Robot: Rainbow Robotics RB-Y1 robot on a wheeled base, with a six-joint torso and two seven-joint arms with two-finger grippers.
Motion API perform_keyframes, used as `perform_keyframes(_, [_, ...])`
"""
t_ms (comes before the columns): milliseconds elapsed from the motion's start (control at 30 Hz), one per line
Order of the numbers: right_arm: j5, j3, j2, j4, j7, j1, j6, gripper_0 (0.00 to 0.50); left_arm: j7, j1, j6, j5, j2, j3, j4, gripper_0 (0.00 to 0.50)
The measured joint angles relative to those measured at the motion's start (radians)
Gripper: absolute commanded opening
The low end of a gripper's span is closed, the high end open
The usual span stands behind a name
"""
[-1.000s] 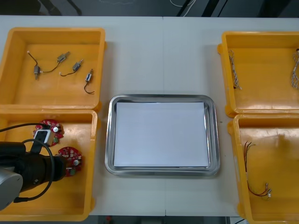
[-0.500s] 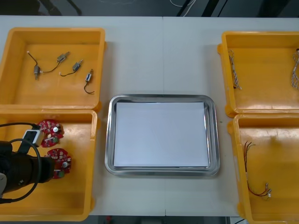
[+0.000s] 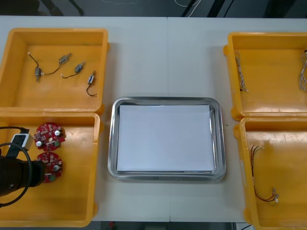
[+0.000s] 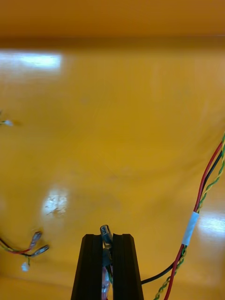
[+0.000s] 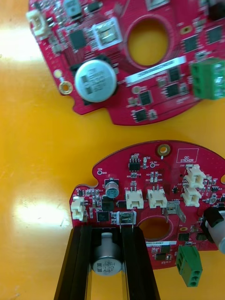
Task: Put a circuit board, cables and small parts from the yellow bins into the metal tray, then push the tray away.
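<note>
Left pincer [image 5: 107, 232] grips a board [image 5: 150, 187], front view's lower left; tray [image 3: 111, 139] lies rightward (right pincer [image 4: 107, 236] nips a cable [image 4: 190, 228])

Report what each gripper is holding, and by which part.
Left gripper: the nearer circuit board, clamped by its silver cylindrical part. Right gripper: a cable, pinched at one end.

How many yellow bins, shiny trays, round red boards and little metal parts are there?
yellow bins: 4
metal tray: 1
red circuit boards: 2
small metal parts: 4
Total: 11
</note>
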Motion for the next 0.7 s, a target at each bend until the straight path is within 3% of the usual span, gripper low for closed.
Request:
perform_keyframes(400, [0.002, -0.012, 0.001, -0.157, -0.013, 0.065, 0.003, 0.0, 0.0, 0.0, -0.005, -0.013, 0.0, 0.001, 0.021, 0.0])
perform_keyframes(433, [0.004, -0.012, 0.004, -0.169, -0.018, 0.067, 0.007, 0.0, 0.0, 0.0, -0.005, -0.013, 0.0, 0.001, 0.022, 0.041])
perform_keyframes(467, [0.007, -0.012, 0.008, -0.18, -0.026, 0.069, 0.013, 0.0, 0.0, 0.0, -0.005, -0.013, 0.0, 0.001, 0.022, 0.19])
perform_keyframes(500, [0.011, -0.012, 0.014, -0.193, -0.036, 0.069, 0.02, 0.0, 0.0, 0.0, -0.005, -0.013, 0.0, 0.002, 0.022, 0.25])
perform_keyframes(533, [0.017, -0.012, 0.023, -0.205, -0.045, 0.07, 0.027, 0.0, 0.0, 0.0, -0.005, -0.013, 0.0, 0.002, 0.022, 0.35])
perform_keyframes(567, [0.023, -0.012, 0.033, -0.217, -0.051, 0.07, 0.034, 0.0, 0.0, 0.0, -0.005, -0.013, 0.0, 0.003, 0.022, 0.419])
perform_keyframes(633, [0.035, -0.012, 0.058, -0.24, -0.054, 0.07, 0.044, 0.0, 0.0, 0.0, -0.005, -0.013, 0.0, 0.006, 0.023, 0.486])
perform_keyframes(700, [0.046, -0.012, 0.083, -0.258, -0.054, 0.071, 0.051, 0.0, 0.0, 0.0, -0.005, -0.013, 0.0, 0.011, 0.024, 0.5])
